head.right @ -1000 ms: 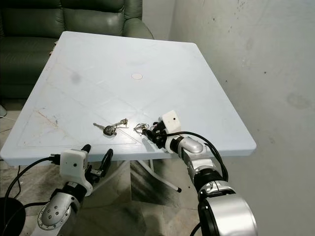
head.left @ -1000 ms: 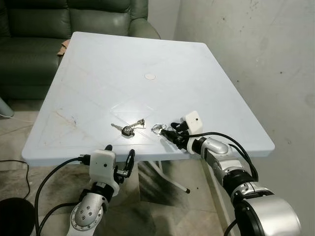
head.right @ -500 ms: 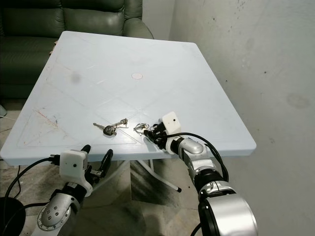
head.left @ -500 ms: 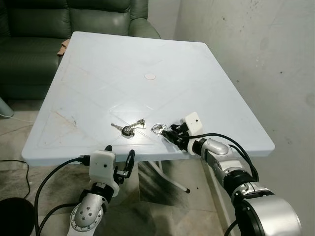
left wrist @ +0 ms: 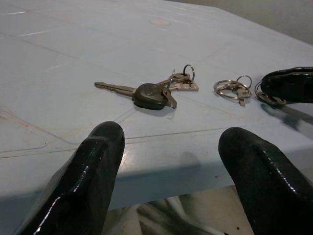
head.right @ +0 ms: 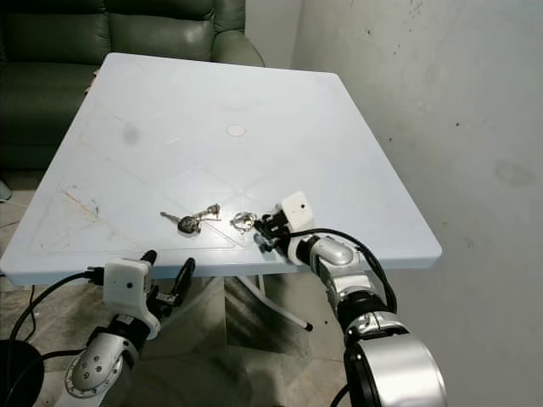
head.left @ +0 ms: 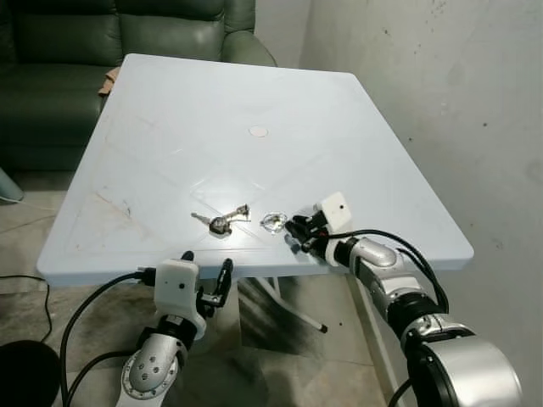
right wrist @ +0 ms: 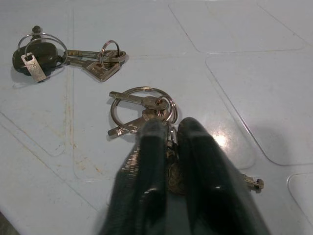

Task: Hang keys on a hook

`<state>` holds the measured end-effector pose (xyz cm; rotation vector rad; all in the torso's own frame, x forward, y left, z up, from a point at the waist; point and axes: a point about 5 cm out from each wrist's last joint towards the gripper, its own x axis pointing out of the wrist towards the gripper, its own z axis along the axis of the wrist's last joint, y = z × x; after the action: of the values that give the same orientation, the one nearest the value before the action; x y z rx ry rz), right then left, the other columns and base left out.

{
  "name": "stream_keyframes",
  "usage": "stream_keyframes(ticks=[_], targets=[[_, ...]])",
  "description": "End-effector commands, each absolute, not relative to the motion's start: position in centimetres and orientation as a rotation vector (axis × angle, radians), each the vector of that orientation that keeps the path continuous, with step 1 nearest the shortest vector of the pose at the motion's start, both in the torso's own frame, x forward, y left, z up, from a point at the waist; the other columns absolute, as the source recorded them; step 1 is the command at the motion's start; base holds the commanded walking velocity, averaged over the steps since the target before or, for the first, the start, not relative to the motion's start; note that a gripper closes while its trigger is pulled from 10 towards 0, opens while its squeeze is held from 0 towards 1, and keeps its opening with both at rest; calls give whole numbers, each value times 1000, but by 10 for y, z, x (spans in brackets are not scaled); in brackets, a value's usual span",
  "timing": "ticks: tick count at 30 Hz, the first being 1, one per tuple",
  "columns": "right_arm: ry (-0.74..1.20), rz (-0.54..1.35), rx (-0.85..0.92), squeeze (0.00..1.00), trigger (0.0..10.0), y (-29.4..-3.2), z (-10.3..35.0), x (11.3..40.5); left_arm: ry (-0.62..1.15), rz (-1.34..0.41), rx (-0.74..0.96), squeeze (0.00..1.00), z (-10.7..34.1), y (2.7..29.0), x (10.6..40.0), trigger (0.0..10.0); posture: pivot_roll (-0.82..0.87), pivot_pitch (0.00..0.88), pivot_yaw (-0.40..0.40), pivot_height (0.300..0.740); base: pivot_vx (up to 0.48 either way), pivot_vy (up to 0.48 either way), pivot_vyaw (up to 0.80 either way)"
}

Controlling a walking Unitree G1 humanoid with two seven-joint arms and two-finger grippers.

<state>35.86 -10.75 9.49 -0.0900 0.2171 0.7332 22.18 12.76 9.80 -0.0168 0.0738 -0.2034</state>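
Observation:
Two bunches of keys lie near the front edge of the pale blue table [head.left: 212, 110]. One has a black-headed key [head.left: 221, 224] [left wrist: 150, 94]; the other is a silver key ring [head.left: 273, 221] [right wrist: 141, 108] just to its right. My right gripper [head.left: 294, 235] [right wrist: 168, 129] rests on the table at the silver ring, shut on a key of that bunch, whose tip [right wrist: 252, 183] pokes out beside a finger. At the table's front edge, my left gripper [head.left: 206, 271] [left wrist: 171, 142] is open and holds nothing.
A dark green sofa [head.left: 102, 34] stands behind the table. A grey wall [head.left: 458, 102] runs close along the table's right side. A small white disc [head.left: 258, 131] sits at the table's middle. Cables lie on the tiled floor [head.left: 25, 212] at left.
My right gripper has turned a little at the silver key ring and its fingers have drawn together on a key. The left arm has barely moved.

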Motion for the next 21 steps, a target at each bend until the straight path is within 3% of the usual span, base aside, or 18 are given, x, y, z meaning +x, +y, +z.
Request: stream_keyframes(ticks=[1, 17, 21], targets=[[217, 728, -95, 0, 0, -112, 96, 360, 62, -205, -14, 0, 102, 125, 221, 10000, 99, 100, -128, 740, 0, 0, 0], [207, 720, -103, 0, 0, -113, 98, 361, 59, -196, -17, 0, 103, 126, 223, 10000, 100, 95, -130, 740, 0, 0, 0], [150, 675, -32, 0, 0, -115, 108, 366, 50, -178, -21, 0, 104, 127, 224, 10000, 102, 92, -131, 740, 0, 0, 0]])
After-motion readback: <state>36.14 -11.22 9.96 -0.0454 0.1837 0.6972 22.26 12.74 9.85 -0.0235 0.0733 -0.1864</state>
